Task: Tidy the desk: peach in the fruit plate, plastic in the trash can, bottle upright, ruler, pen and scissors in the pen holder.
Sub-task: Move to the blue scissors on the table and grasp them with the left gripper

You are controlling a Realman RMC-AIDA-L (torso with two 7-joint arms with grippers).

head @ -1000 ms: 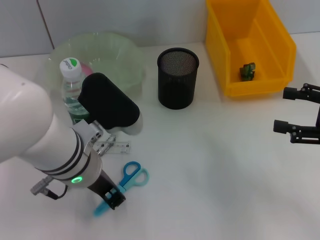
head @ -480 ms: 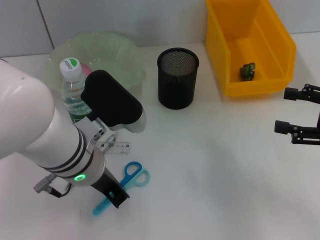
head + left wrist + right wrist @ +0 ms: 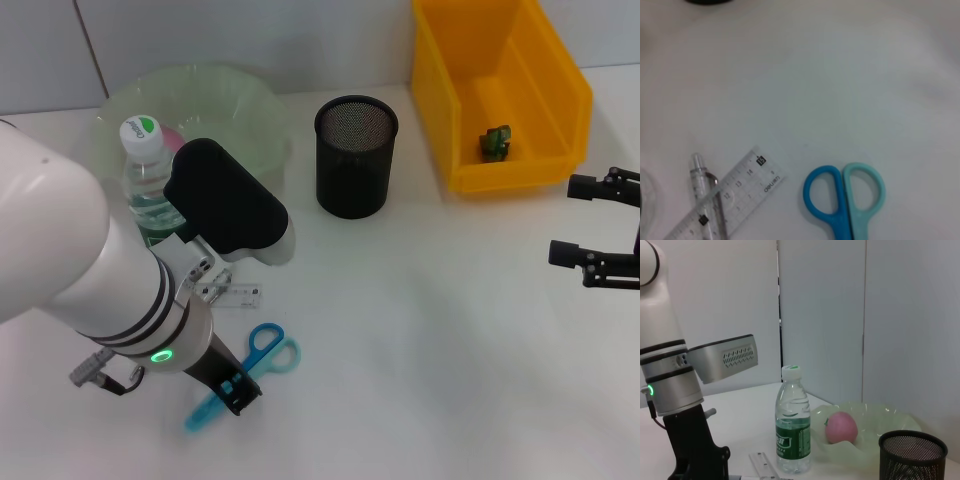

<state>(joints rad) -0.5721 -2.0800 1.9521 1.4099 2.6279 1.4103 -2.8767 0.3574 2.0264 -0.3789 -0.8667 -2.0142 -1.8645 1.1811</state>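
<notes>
White desk: yellow trash can at 1 o'clock, green plastic inside. Green fruit plate at 11 o'clock, pink peach lying in it. Bottle upright beside plate. Mesh pen holder at 12 o'clock. Ruler crossed by pen; scissors at 7 o'clock. Left gripper lowered onto scissors blades; grip cannot be told. Right gripper at 3 o'clock, spread wide, nothing held.

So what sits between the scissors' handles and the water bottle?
In the head view, the clear ruler lies between the scissors and the water bottle; the left wrist view shows a pen lying across it.
</notes>
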